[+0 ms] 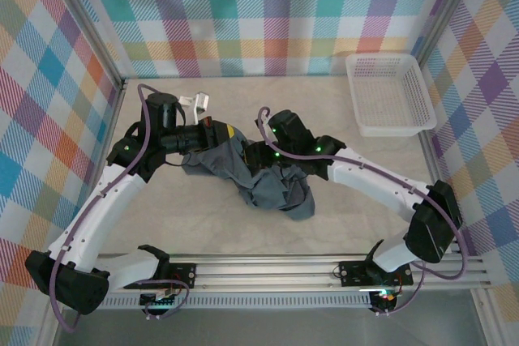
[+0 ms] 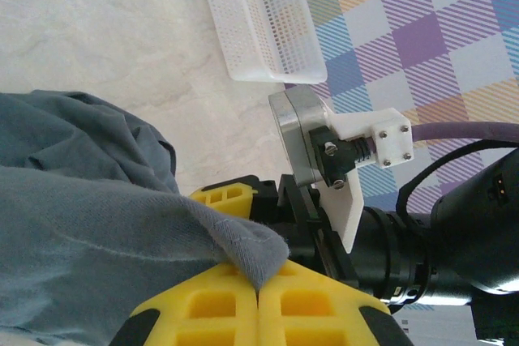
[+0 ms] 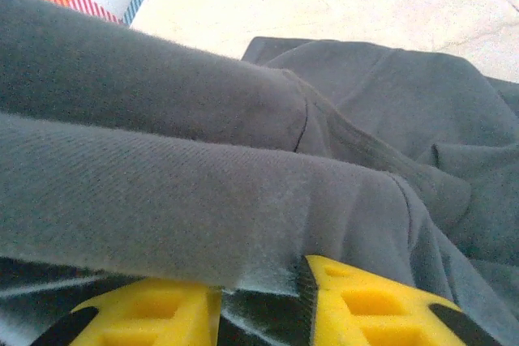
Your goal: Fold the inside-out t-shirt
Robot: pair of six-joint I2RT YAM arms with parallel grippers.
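Top external view has the inside-out t-shirt [image 1: 272,188] bunched in a plain slate-grey heap on the middle of the table [image 1: 203,228], its upper edge lifted between the two arms. The left gripper [image 1: 227,137] meets the cloth at the heap's upper left, and the right gripper [image 1: 261,155] meets it just beside that, the two heads close together. From the left wrist, the yellow fingers [image 2: 203,305] are pressed together on a pointed corner of the fabric [image 2: 81,224]. From the right wrist, the yellow fingers [image 3: 138,313] stand a little apart with the shirt [image 3: 203,192] not yet pinched in the gap and more cloth draped over them. A white mesh basket [image 1: 389,95] sits well apart at the table's far right corner, below the checked walls [image 1: 268,14].
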